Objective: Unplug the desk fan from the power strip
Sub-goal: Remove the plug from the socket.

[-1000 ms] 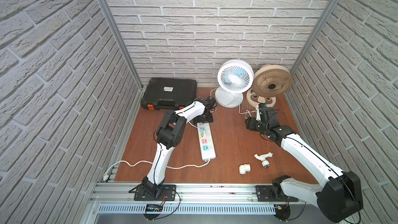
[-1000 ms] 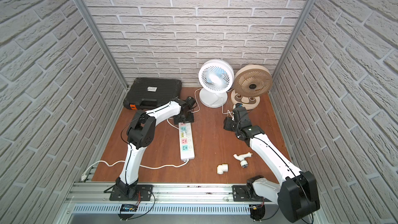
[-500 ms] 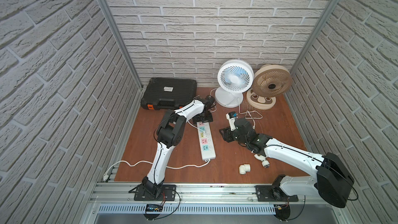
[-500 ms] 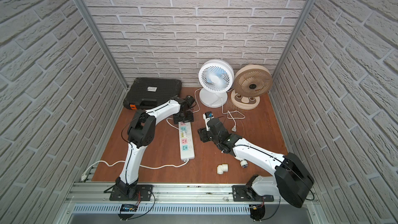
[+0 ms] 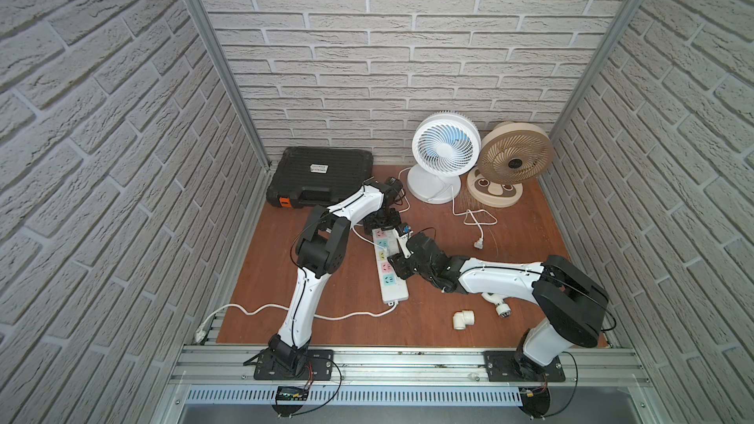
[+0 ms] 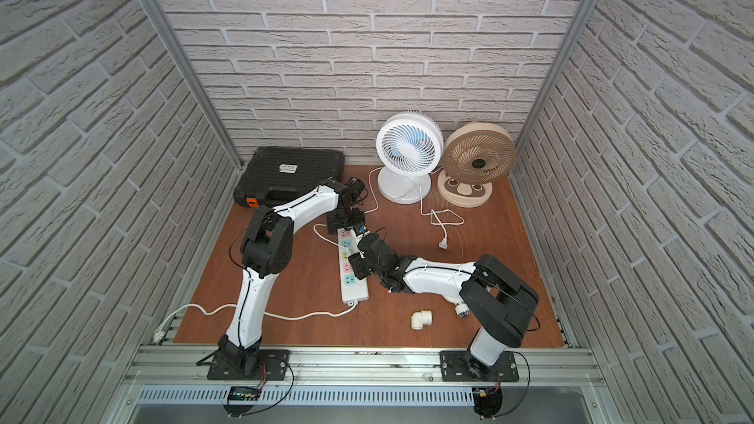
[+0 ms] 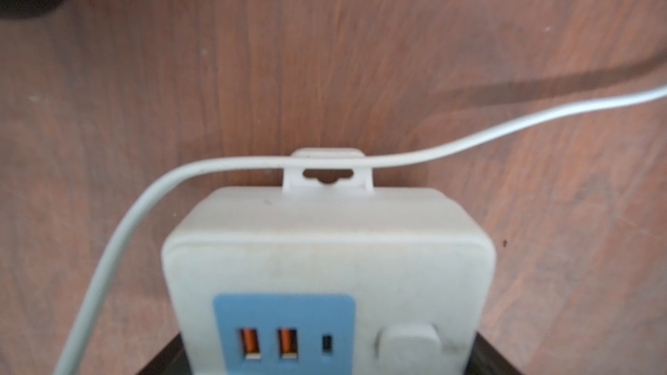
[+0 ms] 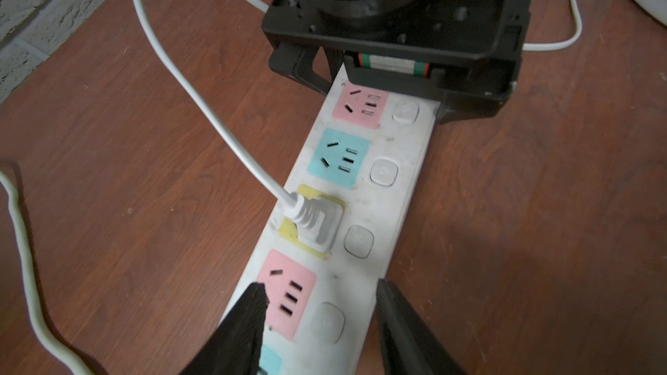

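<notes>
Right gripper (image 8: 320, 284) astride power strip (image 8: 379, 211), fingers (image 8: 245, 319) cropped (strip's far end hidden)

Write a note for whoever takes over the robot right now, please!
Left gripper: shut on the far end of the long white power strip with pastel sockets, pinning it down.
Right gripper: open, empty, above the strip beside the small white plug.
Done: strip braced.
Left to do: the plug sits in the yellow socket; grip it and pull it out.
</notes>
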Available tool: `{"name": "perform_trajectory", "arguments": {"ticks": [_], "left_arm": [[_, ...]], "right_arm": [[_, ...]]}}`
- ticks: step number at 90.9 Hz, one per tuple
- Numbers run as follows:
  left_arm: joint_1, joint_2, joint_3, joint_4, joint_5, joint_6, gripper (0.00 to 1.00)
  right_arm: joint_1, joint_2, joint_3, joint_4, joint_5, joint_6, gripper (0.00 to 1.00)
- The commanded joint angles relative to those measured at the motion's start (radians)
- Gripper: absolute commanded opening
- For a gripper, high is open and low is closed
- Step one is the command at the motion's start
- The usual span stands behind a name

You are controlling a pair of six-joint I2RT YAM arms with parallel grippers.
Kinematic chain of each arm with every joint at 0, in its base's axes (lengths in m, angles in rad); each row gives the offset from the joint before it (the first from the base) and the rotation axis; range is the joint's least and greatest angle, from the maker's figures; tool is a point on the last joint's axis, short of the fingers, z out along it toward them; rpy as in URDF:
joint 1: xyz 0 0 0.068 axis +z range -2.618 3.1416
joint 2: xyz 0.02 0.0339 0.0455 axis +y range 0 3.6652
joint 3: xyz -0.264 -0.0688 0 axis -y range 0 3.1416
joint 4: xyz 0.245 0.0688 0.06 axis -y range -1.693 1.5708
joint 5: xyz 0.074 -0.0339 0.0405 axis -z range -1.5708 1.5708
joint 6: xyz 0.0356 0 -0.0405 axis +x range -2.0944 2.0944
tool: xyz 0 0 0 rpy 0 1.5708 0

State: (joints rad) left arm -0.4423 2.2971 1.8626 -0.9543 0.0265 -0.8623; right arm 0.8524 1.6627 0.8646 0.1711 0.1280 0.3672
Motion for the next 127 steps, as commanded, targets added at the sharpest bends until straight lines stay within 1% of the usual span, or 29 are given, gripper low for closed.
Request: {"name": "perform_trajectory", "arguments": {"ticks": [1, 18, 33, 56, 68, 79, 88, 105, 127], "left_arm": [[0.016, 0.145, -0.046, -0.131, 0.121, -0.057, 0.00], [0.018, 0.178, -0.008, -0.170, 0.122, -0.067, 0.00], [0.025, 0.187, -0.006, -0.179, 0.129, -0.076, 0.00], [0.033, 0.191, -0.004, -0.185, 0.130, -0.080, 0.00], [0.033, 0.196, 0.005, -0.191, 0.128, -0.080, 0.00], [0.033, 0.199, 0.009, -0.196, 0.125, -0.080, 0.00], [0.032, 0.201, 0.013, -0.200, 0.121, -0.080, 0.00], [0.033, 0.203, 0.019, -0.207, 0.113, -0.080, 0.00], [0.030, 0.212, 0.032, -0.217, 0.105, -0.080, 0.00]], "right_arm": [[0.017, 0.035, 0.047, 0.044, 0.053, -0.030, 0.52], [0.028, 0.101, 0.113, 0.003, 0.098, -0.048, 0.49], [0.029, 0.142, 0.150, -0.031, 0.132, -0.045, 0.44], [0.032, 0.171, 0.166, -0.071, 0.157, -0.027, 0.36], [0.035, 0.177, 0.166, -0.074, 0.167, -0.024, 0.30], [0.041, 0.182, 0.171, -0.080, 0.178, -0.029, 0.20], [0.048, 0.190, 0.184, -0.091, 0.189, -0.037, 0.14], [0.082, 0.213, 0.215, -0.113, 0.240, -0.061, 0.08], [0.125, 0.238, 0.248, -0.129, 0.327, -0.080, 0.03]]}}
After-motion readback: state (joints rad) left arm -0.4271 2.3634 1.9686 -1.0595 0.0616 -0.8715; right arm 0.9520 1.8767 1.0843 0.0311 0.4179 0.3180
